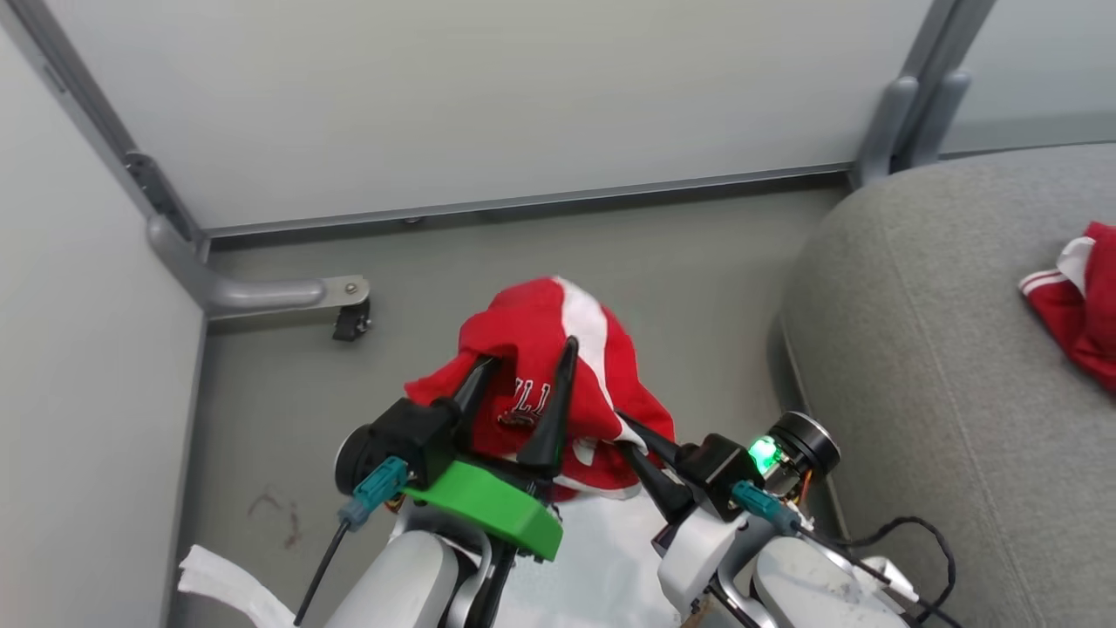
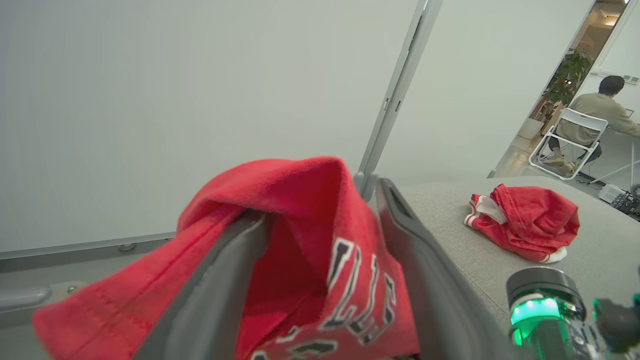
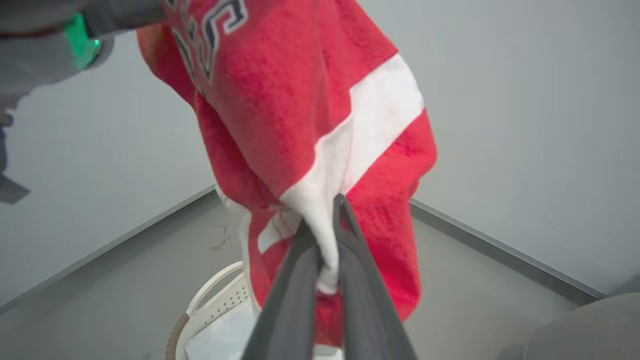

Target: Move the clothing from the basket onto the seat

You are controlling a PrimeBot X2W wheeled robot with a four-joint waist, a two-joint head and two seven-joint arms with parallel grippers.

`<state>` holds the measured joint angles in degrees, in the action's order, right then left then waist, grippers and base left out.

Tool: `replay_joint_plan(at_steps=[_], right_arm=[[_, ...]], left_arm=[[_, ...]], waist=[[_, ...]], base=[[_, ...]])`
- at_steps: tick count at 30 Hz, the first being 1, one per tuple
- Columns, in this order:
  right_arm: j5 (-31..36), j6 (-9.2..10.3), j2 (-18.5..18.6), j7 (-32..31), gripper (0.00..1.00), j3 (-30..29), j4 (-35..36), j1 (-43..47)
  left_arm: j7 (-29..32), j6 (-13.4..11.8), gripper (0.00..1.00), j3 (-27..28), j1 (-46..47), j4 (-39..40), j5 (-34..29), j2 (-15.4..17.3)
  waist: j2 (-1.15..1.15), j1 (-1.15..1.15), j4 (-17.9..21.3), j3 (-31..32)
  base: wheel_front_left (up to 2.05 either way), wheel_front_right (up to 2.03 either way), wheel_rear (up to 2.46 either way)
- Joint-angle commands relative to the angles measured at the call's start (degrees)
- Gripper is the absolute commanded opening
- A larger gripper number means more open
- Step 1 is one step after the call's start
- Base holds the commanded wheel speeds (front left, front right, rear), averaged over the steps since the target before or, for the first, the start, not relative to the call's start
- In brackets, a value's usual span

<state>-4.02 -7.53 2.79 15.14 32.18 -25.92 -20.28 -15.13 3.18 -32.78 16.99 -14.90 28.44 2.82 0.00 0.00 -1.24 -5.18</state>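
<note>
The lettered red jersey [image 1: 523, 336] is up in the air, well above the basket [image 3: 225, 300] that sits below your right gripper [image 1: 623, 431]. It's draped like a hood over the left gripper [image 1: 529, 351], whose two fingers are spread wide. Nothing is pinched there; the cloth just hangs over and between them.

The right gripper's fingers are pressed together on the white band [image 3: 360, 125] at the jersey's lower edge, and that's your only real grip. So the jersey's long axis runs from the left fingers across to the right pinch, with the loose part sagging beneath.

Now the relation that matters: the grey seat [image 1: 915, 366] lies beyond the right gripper, on its outer side and away from the left arm. The right arm is clearly the nearer one. The other red garment [image 1: 1077, 296] already lies on that seat, farther out and well apart from the jersey.

My read is that the carry goes outward on the right arm, and the jersey must slide off the left fingers as it goes. Watch for a snag on those fingertips.
</note>
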Motion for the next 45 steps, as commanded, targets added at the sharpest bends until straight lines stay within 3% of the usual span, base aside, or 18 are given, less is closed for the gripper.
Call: replay_joint_plan(at_steps=[1,16,23,37,45], right_arm=[[-0.1,0.08,0.31,0.0,0.0,-0.5,0.72,1.33],[0.28,0.08,0.22,0.01,0.0,-7.82,6.1,7.11],[-0.28,0.08,0.21,0.01,0.0,-10.68,7.64,8.68],[3.89,0.08,0.62,0.01,0.0,-21.79,14.75,8.68],[5.87,0.08,9.83,0.03,0.0,-27.09,19.46,-5.44]], left_arm=[[-0.03,0.14,1.0,0.94,-0.73,-0.25,-0.74,0.15],[0.0,1.73,1.0,7.58,-3.7,-2.2,-6.76,0.18],[0.01,2.18,1.0,8.58,-3.42,-3.17,-8.28,0.21],[0.01,3.91,1.0,3.73,2.3,-6.66,-8.33,0.25],[0.01,4.24,1.0,4.07,3.25,-7.21,-10.18,0.25]], waist=[[0.0,0.0,3.71,0.77],[0.0,0.0,24.22,0.38],[0.0,0.0,31.48,-0.86],[0.0,0.0,33.32,-5.13],[0.0,0.0,33.32,-8.76]], base=[[0.0,0.0,0.0],[0.0,0.0,0.0],[0.0,0.0,0.0],[0.01,0.01,0.01],[0.01,0.01,0.01]])
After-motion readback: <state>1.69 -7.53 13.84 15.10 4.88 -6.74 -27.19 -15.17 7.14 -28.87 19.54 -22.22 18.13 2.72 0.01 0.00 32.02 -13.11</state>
